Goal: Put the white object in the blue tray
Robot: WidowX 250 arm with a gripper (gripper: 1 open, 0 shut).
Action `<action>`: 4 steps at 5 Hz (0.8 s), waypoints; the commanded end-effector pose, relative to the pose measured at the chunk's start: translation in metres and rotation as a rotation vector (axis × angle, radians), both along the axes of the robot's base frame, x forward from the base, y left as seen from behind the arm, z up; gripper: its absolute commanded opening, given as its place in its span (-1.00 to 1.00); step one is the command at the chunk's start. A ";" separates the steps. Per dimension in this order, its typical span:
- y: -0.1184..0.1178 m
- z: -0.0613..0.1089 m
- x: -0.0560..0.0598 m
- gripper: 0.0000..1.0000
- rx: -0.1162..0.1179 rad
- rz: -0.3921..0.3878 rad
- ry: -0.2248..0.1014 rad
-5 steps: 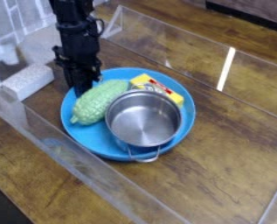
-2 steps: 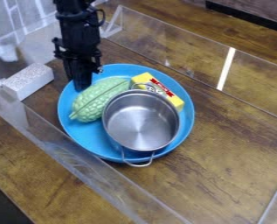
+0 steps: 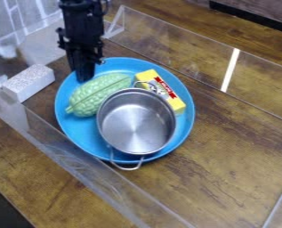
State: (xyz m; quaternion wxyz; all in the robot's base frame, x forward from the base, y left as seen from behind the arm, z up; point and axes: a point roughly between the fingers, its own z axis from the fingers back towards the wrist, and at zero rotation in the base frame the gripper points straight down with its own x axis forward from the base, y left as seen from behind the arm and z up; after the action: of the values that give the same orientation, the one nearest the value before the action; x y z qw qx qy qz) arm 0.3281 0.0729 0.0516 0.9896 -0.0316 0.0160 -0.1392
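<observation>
The white object (image 3: pixel 28 82), a speckled off-white block, lies on the wood left of the blue tray (image 3: pixel 76 127), outside it. The tray holds a green knobbly oval (image 3: pixel 95 93), a yellow box (image 3: pixel 157 86) and a round steel pot (image 3: pixel 137 127). My black gripper (image 3: pixel 84 77) points straight down at the tray's back-left rim, just behind the green oval. Its jaws are shut and seem to pinch the rim, which looks raised on that side. The fingertips are partly hidden by the rim and the oval.
Clear plastic walls (image 3: pixel 60 156) box in the work area, running along the left, front and back. A bright reflection streak (image 3: pixel 231 69) lies on the wooden table to the right. Pale clutter (image 3: pixel 12 36) sits at the far left behind the wall.
My gripper has risen at the tray's back-left rim. The tray has shifted and tipped with it. The green oval moved up and left, and the pot slid slightly left.
</observation>
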 end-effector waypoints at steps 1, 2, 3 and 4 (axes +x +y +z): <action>0.012 0.030 0.018 -1.00 0.022 -0.007 -0.085; 0.020 0.062 0.017 -1.00 0.038 0.004 -0.132; 0.021 0.081 0.015 -1.00 0.038 -0.005 -0.162; 0.012 0.084 0.015 -1.00 0.032 -0.033 -0.167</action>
State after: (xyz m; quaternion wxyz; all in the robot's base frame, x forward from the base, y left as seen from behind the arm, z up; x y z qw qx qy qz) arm 0.3364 0.0863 0.0981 0.9882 -0.0249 -0.0116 -0.1507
